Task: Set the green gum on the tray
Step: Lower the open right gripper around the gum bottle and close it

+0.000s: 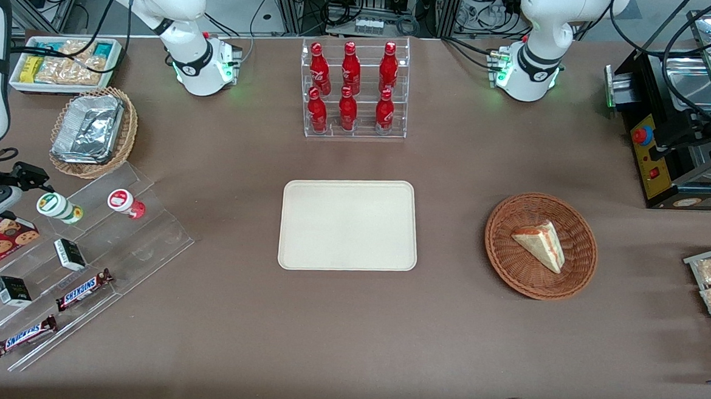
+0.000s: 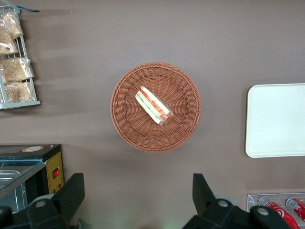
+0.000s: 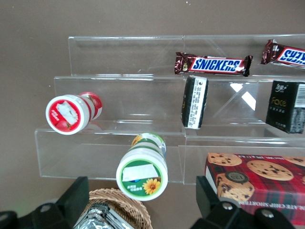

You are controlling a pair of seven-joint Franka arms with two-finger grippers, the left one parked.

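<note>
Green gum (image 3: 142,172) on shelf, open pincer (image 3: 138,205) seemingly above

Green gum (image 1: 58,207) on stepped stand (image 1: 146,237); gripper (image 3: 138,205) above; tray (image 1: 348,225) mid-table.

Clear stepped stand (image 3: 119,90): green gum (image 3: 142,172) lying lid-outward, gripper (image 3: 140,193) at its six o'clock with fingers spread wide, red-and-white bottle (image 3: 71,113) at ten o'clock, Snickers bar (image 3: 213,64) at one o'clock, black box (image 3: 194,102) at two o'clock, cookie box (image 3: 257,181) at three o'clock.
</note>
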